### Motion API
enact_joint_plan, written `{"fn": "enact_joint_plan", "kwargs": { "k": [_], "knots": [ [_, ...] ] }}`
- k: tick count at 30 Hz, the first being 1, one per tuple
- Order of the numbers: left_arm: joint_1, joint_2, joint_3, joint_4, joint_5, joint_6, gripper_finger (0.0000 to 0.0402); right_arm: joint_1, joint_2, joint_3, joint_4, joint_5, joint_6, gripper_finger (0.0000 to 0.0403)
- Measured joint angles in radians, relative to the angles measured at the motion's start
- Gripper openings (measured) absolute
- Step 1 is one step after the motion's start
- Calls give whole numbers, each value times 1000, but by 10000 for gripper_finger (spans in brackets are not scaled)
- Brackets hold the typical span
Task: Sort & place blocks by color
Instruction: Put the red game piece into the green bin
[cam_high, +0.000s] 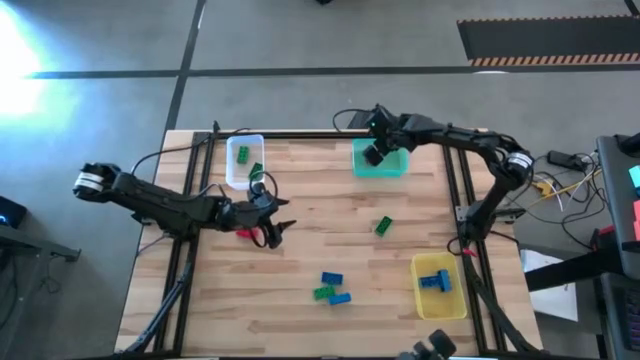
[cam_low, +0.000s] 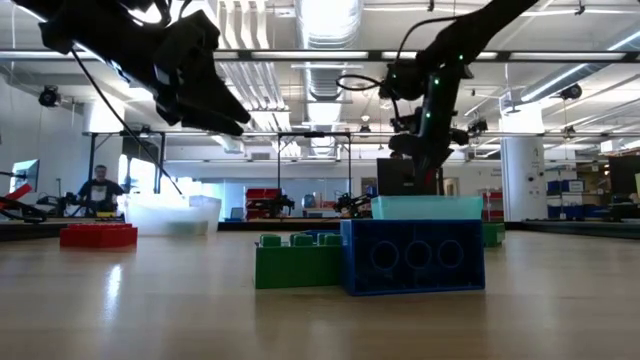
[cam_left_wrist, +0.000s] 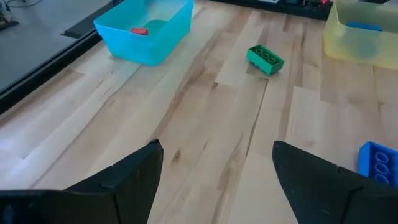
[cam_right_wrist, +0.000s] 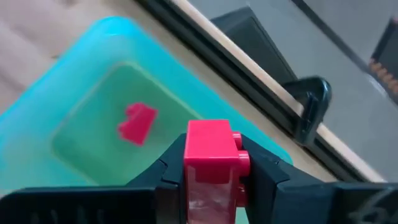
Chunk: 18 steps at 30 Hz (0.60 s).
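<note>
Three bins sat on the wooden table (cam_high: 300, 210), in a big hall with bright ceiling lights where a person (cam_low: 99, 190) sat far back at a desk. The clear bin (cam_high: 244, 161) held two green blocks (cam_high: 243, 154). The teal bin (cam_high: 380, 162) held one red block (cam_right_wrist: 137, 122). The yellow bin (cam_high: 439, 286) held blue blocks (cam_high: 435, 281), too close together to count. Loose on the wood lay a green block (cam_high: 383, 226) in the middle, then two blue blocks (cam_high: 331, 278) and one more green one (cam_high: 323, 293) near the front, and a red block (cam_high: 243, 233) under the left arm. The right gripper (cam_right_wrist: 214, 171) hung over the teal bin, pinching a red brick (cam_right_wrist: 213, 162). The left gripper (cam_high: 277, 231) hung well above the table with its fingers spread wide and nothing between them.
</note>
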Motion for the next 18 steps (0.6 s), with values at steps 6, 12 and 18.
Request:
{"fn": "enact_joint_plan", "kwargs": {
  "k": [6, 12, 18],
  "knots": [
    [0, 20, 0, 1, 0, -1, 285, -16, 19, -1, 1, -15, 8, 169],
    [0, 27, 0, -4, 1, -14, 285, -9, 8, -1, -1, -18, 19, 201],
    [-1, 26, 0, -112, 12, -133, 285, 58, -14, -1, -3, -68, 45, 189]
  ]
}}
